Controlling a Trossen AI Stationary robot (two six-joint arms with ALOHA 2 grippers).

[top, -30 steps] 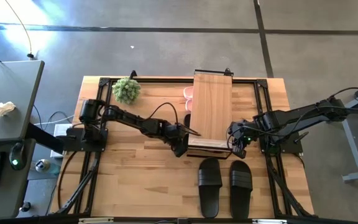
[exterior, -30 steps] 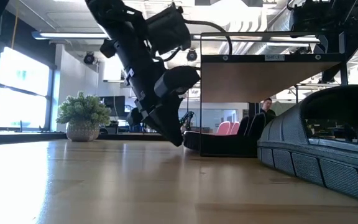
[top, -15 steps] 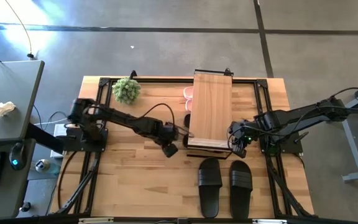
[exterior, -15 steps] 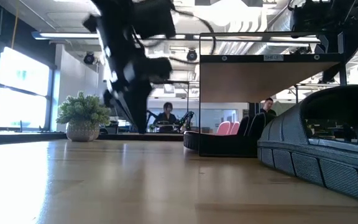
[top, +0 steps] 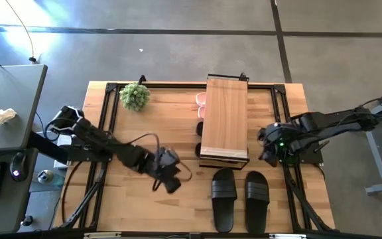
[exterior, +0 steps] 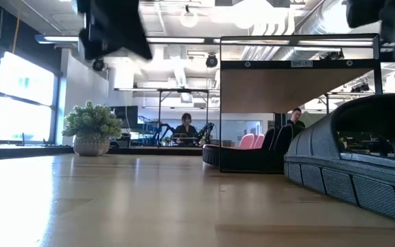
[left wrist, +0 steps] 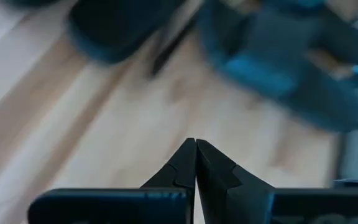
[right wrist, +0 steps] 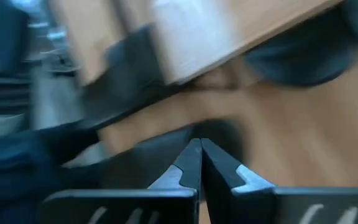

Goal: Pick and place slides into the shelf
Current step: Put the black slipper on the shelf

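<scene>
Hovering over bare table (top: 144,206), the left gripper (top: 172,184) has its fingers pressed together on nothing; the left wrist view shows the two dark tips (left wrist: 195,163) meeting in a point above the wood grain. Just to its right lie two black slides (top: 240,197), side by side and soles down, outside the shelf. The shelf (top: 225,119), with its light-wood plank top and thin black wire frame, stands further right of this gripper and beyond it, toward the far edge of the table. Pale pink slides (top: 201,99) poke out from under the plank's left side near the far end, and two more dark slides show at the same side, nearer the left gripper.

The right gripper (top: 268,150) sits just off the shelf's right side, close to the near corner, with the black pair nearer the front edge than it is. Its fingers are also closed tight and hold nothing, as the right wrist view shows (right wrist: 199,168).

A small potted plant (top: 134,95) stands well away from both grippers at the far left of the table. From table height, the nearest black slide (exterior: 352,161) fills the right foreground, and two people sit in the room behind.
</scene>
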